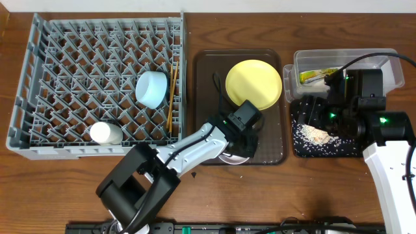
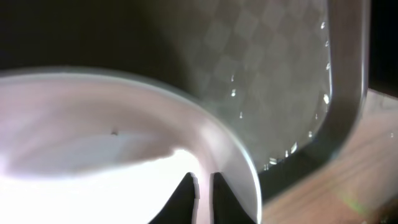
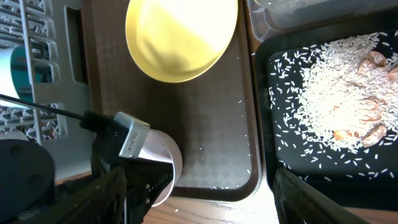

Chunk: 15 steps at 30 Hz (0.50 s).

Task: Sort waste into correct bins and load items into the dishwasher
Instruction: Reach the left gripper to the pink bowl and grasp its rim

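The left claw (image 2: pixel 203 194) is over the cream-white bowl (image 1: pixel 229 156), a thin strip of the bowl's wall showing between its two dark fingertips. The bowl sits directly under this claw at the near edge of the dark brown serving tray (image 1: pixel 207 97), where a few stray white grains lie on the textured floor. Just beyond the claw, on the far part of the same tray, rests the round yellow plate (image 1: pixel 253 83). Farther off to the claw's left stands the grey dish rack (image 1: pixel 65 65); it holds the light blue bowl (image 1: pixel 152 88), with the wooden chopsticks (image 1: pixel 171 97) leaning just beside that bowl and the small white cup (image 1: pixel 106 133) lying near the rack's near edge. The right claw (image 3: pixel 200 182) has its fingers spread wide apart and holds nothing. Below it and to its right is the shallow black tray (image 1: pixel 325 151), covered with loose white rice grains (image 3: pixel 323 87) and a beige food lump (image 3: pixel 367 65). Beyond this claw the clear plastic tub (image 1: pixel 305 62) touches the black tray's far edge and contains the yellow-green snack wrapper (image 1: pixel 315 76). All of it rests on the wooden surface (image 1: pixel 325 195).
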{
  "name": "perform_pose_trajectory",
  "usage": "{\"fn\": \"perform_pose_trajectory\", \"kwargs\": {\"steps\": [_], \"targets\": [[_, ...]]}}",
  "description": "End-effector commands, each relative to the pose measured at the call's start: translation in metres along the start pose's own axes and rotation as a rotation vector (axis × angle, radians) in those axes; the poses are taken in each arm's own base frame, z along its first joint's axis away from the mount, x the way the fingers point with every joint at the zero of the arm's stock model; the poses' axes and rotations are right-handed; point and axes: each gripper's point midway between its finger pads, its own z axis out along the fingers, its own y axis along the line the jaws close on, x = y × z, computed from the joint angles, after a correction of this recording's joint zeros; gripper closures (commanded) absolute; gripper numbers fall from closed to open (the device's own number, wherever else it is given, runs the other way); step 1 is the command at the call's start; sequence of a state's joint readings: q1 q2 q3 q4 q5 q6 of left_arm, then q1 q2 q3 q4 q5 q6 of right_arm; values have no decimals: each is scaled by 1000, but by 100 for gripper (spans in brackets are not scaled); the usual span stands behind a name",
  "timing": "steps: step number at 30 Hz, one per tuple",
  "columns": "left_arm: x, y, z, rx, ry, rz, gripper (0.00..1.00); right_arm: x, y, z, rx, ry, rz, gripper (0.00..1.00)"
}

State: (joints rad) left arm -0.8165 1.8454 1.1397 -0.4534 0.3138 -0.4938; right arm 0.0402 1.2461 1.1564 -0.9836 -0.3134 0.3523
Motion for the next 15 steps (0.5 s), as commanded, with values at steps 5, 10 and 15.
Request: {"fn": "perform_pose_trajectory", "kwargs": {"steps": [5,10,15], "targets": [[-29,43,-95,-144,-134,-90,66,-2,0,-4,5,-16,5,26],[-15,94,-87,-257,-81,-154,57,-3,0,-4,5,-17,5,26],[13,103,-46,-224,55,-148,56,-3,1,-4,3,-20,4,26]]}}
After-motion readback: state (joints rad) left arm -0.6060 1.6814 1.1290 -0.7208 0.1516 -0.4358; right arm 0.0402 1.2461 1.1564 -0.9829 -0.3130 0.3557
